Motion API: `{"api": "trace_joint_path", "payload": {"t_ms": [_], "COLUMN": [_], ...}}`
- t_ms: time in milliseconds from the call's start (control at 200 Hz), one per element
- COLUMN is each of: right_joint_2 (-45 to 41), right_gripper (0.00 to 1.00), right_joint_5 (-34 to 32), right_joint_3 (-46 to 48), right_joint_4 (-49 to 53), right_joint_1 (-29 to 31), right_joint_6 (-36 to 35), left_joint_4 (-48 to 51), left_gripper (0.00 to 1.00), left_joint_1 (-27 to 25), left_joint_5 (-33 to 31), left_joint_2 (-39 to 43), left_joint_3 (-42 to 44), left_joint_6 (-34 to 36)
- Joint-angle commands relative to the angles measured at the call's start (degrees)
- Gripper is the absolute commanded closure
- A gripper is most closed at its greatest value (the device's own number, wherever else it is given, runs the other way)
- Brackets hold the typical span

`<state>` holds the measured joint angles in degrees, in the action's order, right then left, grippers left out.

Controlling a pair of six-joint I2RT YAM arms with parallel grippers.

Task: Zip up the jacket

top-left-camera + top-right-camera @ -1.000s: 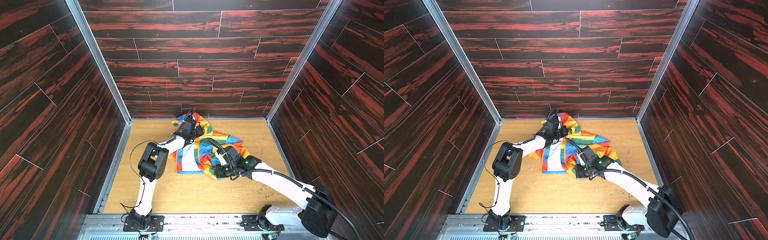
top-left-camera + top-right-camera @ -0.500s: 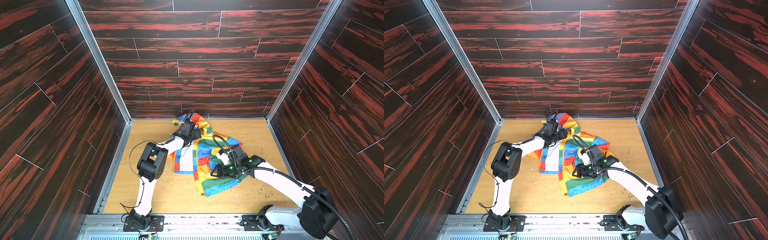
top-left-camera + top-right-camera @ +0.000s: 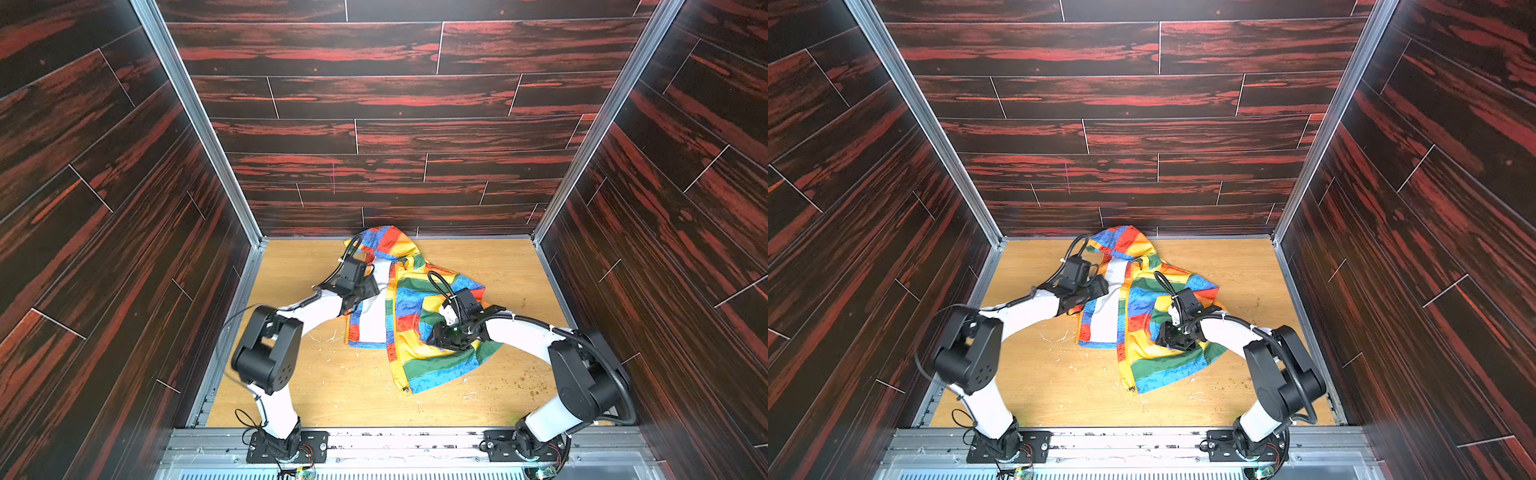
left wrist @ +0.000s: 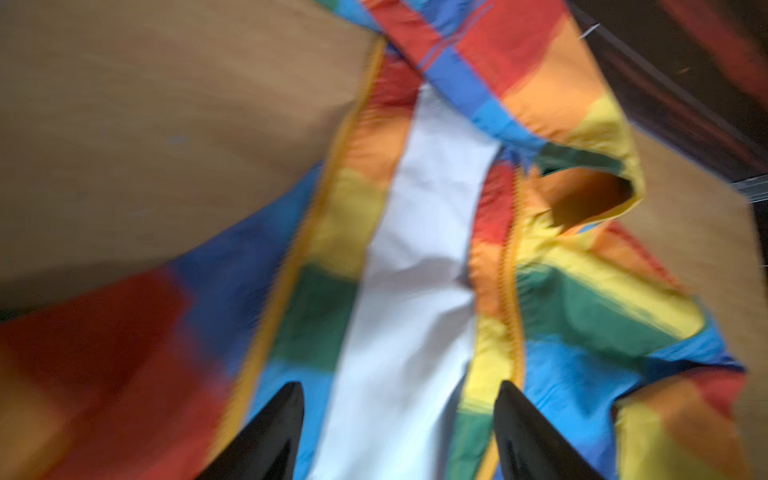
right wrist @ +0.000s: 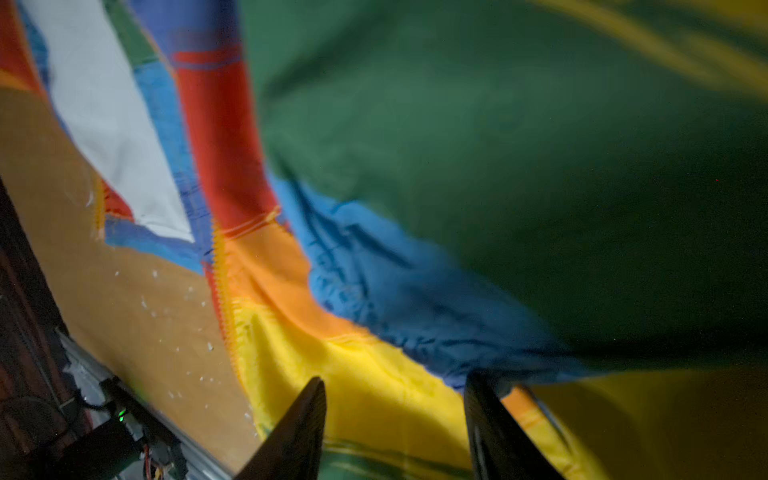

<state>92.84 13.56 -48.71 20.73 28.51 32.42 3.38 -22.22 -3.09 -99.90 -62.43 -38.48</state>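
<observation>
The jacket (image 3: 409, 320) lies open on the wooden floor in both top views, hood toward the back wall and white lining (image 4: 415, 249) showing between its two front edges. A yellow zipper (image 4: 510, 266) half runs along each edge, and the two halves are apart. My left gripper (image 3: 371, 286) hovers open over the jacket's left upper part; nothing is between its fingers (image 4: 286, 419). My right gripper (image 3: 441, 337) is open just above the right front panel (image 5: 374, 374). A blue fold hangs close to one finger (image 5: 486, 415) but is not pinched.
Dark red plank walls (image 3: 374, 199) close in the back and both sides. A metal rail (image 3: 395, 440) with both arm bases runs along the front. White specks lie scattered on the floor (image 3: 332, 395) in front of the jacket.
Both grippers went from shut to open. The right front panel, bunched a second ago, was pulled toward the front, released, and now lies spread out. The left gripper let go near the collar.
</observation>
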Motion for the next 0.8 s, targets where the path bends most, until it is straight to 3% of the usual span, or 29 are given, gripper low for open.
{"api": "trace_joint_path", "payload": {"t_ms": [0, 160, 381, 641, 791], "right_joint_2": [1.4, -2.7, -3.4, 7.5, 15.9], "right_gripper": [0.43, 0.40, 0.36, 0.37, 0.34], "right_joint_5": [-2.0, -1.2, -2.1, -9.1, -15.3], "right_joint_3": [1.0, -2.6, -13.8, -28.4, -39.3], "right_joint_4": [-0.8, 1.8, 4.8, 6.5, 7.4], "right_joint_1": [-1.2, -1.2, -1.1, -0.7, -0.7], "right_joint_6": [1.2, 1.0, 0.2, -0.1, -0.9], "left_joint_4": [6.5, 11.9, 8.9, 2.2, -1.5], "left_gripper": [0.21, 0.20, 0.20, 0.23, 0.35], "left_joint_1": [0.6, 0.9, 0.9, 0.7, -0.1], "left_joint_5": [-4.1, -5.9, -0.6, 4.5, 6.9], "left_joint_2": [7.5, 14.4, 17.9, 16.4, 13.6], "left_joint_3": [3.7, 10.2, 18.7, 24.4, 25.8], "left_joint_6": [0.4, -1.2, -4.7, -6.4, -6.8]}}
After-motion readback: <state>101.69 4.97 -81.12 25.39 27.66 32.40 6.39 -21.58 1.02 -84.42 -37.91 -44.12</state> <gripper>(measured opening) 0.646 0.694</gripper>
